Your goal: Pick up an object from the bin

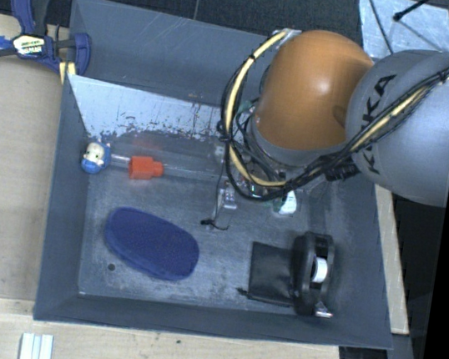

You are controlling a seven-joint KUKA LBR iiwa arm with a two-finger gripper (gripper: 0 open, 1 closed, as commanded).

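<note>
Orange domed cover [315, 87] is capping the wrist of the grey arm [411, 119], which is reaching in from 3 o'clock and pointing down over the bin's centre. Yellow and black cables [242, 93] are looping around the cover. The gripper [222, 208] is hanging low over the floor of the grey metal bin [66, 217], just beside the 3 o'clock end of a transparent tube with an orange cap [147, 168]. The cover is hiding most of the gripper, so whether it is open or closed cannot be told. A small white-and-green item [287, 203] is partly hidden under the cables. A flat dark-blue oval pad [152, 244] is lying at the gripper's 7 o'clock. A black dispenser with a white roll [311, 273] is sitting at its 4 o'clock, touching a black square sheet [269, 273]. A small blue-and-white figure [92, 159] is lying at the tube's 9 o'clock end.
</note>
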